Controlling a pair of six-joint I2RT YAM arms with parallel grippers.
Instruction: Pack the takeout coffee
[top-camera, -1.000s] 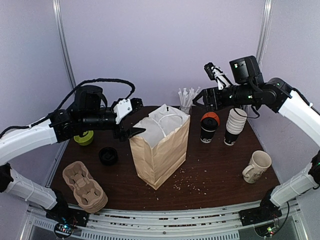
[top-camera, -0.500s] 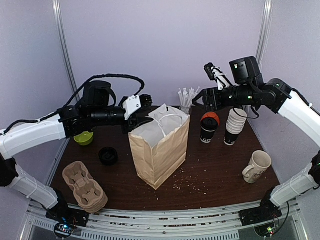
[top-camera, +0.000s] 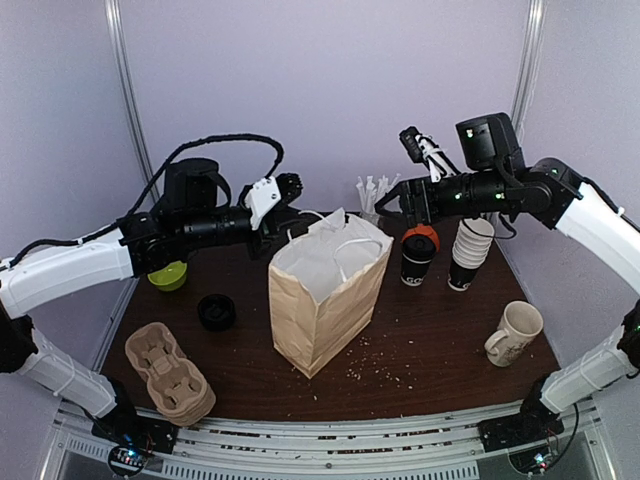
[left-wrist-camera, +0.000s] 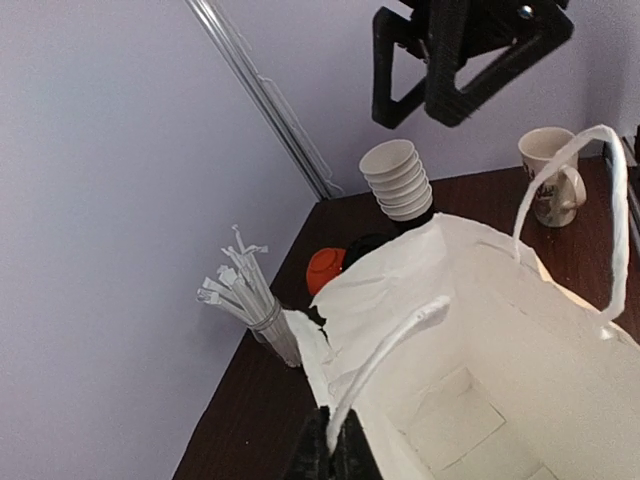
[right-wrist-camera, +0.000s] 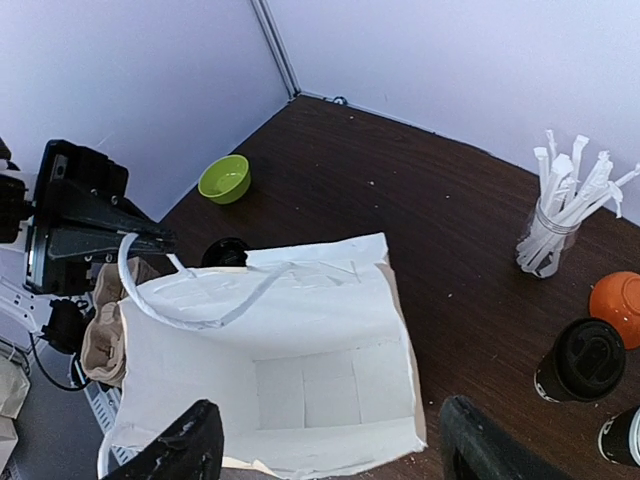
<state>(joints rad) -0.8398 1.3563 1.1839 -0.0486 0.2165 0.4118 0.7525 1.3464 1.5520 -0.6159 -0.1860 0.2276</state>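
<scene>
Your takeout coffee (top-camera: 413, 268) stands on the table (top-camera: 440, 350) at the far right, between the paper bag (top-camera: 320, 310) and the stack of white cups (top-camera: 470, 245). It is near both and held by neither arm.

Your right claw (right-wrist-camera: 328, 420) hangs above the table with its fingers spread wide and nothing between them. From its wrist camera the gap sits over the bag's open mouth, and the coffee lies off to the right, outside the right-hand finger. From above, the cup is below the claw and a little to its right, well under it.

Your left claw (left-wrist-camera: 332, 455) is on the far side of the bag from the cup. It is pinched together on the bag handle (left-wrist-camera: 385, 350), a white paper strap that runs straight into the fingertips.

The cup is upright — long axis vertical, lid on top, base on the wood. It is a black paper cup with a black lid and small white lettering on the side facing the top camera. An orange bowl (right-wrist-camera: 615, 300) sits just beside it, toward the back wall.
</scene>
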